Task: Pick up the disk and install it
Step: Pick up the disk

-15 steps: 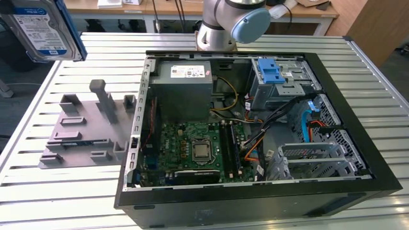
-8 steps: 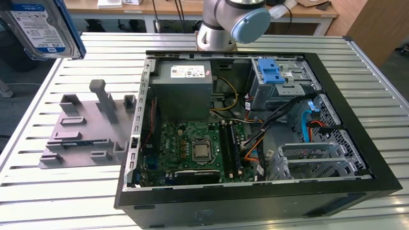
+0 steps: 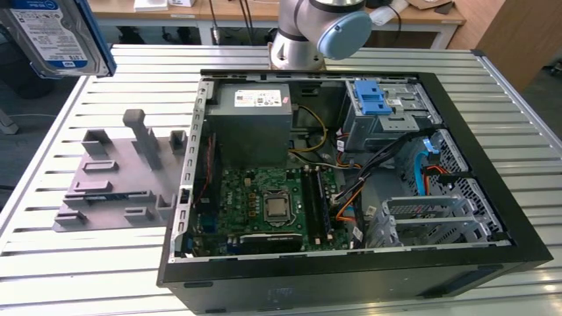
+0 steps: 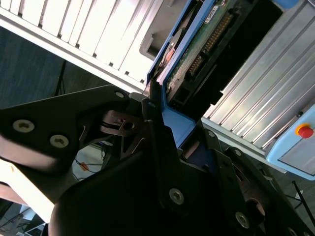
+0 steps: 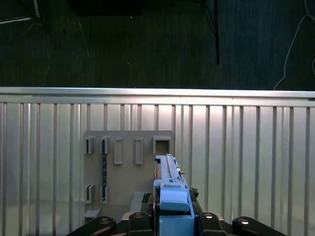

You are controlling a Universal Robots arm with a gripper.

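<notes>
The disk (image 3: 52,33), with its blue-and-white label and blue bracket rails, hangs high above the table at the exterior view's upper left, well clear of the open computer case (image 3: 457,263). In the second wrist view my gripper (image 4: 173,129) is shut on the disk (image 4: 197,49), its black fingers (image 4: 153,123) pressing the blue bracket, with the green circuit board facing the camera. The first wrist view looks along the disk (image 5: 170,179) edge-on, over the grey fixture (image 5: 128,162), with the gripper (image 5: 172,219) clamped around its blue end.
The grey drive bay with a blue latch (image 3: 382,105) sits in the case's far corner on the exterior view's right. A grey power-supply box (image 3: 250,115), the motherboard (image 3: 268,204) and cables (image 3: 369,171) fill the case. The grey fixture (image 3: 114,178) stands on the slatted table (image 3: 88,263). The arm's base (image 3: 312,33) rises behind.
</notes>
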